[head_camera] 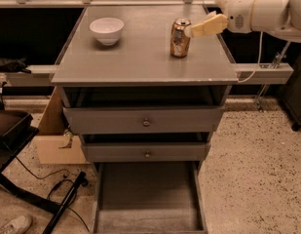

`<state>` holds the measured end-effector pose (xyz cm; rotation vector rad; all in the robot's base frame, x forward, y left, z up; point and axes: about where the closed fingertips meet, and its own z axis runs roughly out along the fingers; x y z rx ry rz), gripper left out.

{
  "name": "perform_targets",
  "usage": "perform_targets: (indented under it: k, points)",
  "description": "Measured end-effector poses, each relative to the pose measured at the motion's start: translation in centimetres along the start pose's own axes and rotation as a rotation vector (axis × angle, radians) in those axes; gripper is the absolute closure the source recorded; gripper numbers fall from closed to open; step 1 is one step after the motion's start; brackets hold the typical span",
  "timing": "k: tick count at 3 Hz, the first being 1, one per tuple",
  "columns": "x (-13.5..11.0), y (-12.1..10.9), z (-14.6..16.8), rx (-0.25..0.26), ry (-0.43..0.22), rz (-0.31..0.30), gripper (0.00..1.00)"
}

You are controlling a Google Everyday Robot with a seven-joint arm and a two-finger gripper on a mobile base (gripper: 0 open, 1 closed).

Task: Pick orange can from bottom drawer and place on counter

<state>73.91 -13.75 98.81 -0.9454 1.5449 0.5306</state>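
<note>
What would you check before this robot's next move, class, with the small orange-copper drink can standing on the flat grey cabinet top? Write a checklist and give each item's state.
1. Small orange-copper metal drink can upright on the flat grey counter: ok.
2. Can set in from the counter's right and front edges: ok.
3. Gripper, at the can's upper right, is clear of the can: cannot tell.
4. Round white bowl stands apart, far to the can's left: ok.
5. Wide grey bottom drawer open, with nothing showing on its floor: ok.
</note>
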Motion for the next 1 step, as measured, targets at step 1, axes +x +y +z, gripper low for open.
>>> perform_targets:
  k: [1]
  points:
    - [-2.72, 3.36, -2.61, 0.025, 0.075, -0.142, 0.0]
